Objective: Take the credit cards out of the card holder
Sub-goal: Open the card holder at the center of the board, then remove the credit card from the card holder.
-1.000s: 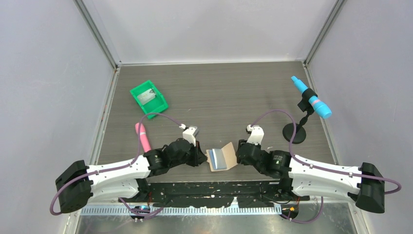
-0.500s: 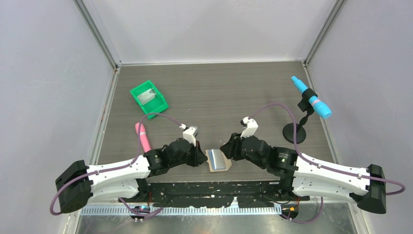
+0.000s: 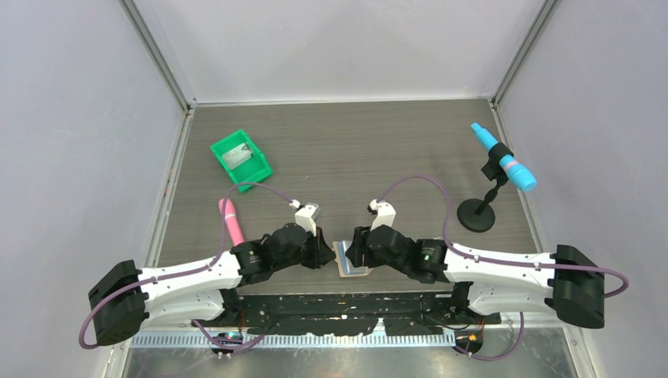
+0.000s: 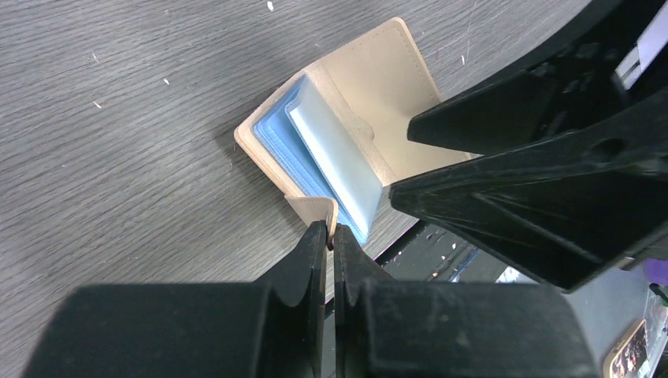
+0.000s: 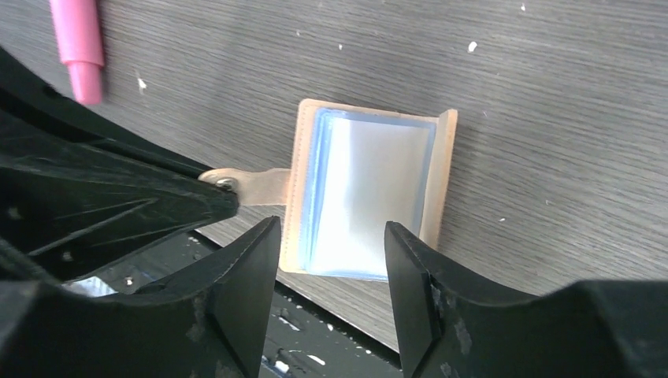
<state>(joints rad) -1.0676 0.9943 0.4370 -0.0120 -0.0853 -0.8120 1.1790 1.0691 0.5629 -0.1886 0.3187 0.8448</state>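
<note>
Two grippers meet at the flat tan leather-like card holder [image 5: 447, 165]. The left gripper [image 4: 331, 236] is pressed together, pinching its small strap tab [image 5: 256, 185]. The right gripper [image 5: 331, 232] hangs above it, spread to either side. Pale blue-white credit cards [image 5: 370, 189] sit inside the open holder, which the left gripper holds above the grey wood-grain desk [image 5: 551, 118]. A pink marker [image 5: 76, 39] lies left of the holder.

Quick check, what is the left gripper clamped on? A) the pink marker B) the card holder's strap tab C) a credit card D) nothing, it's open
B: the left wrist view shows the left gripper shut on the strap tab of the card holder.
</note>
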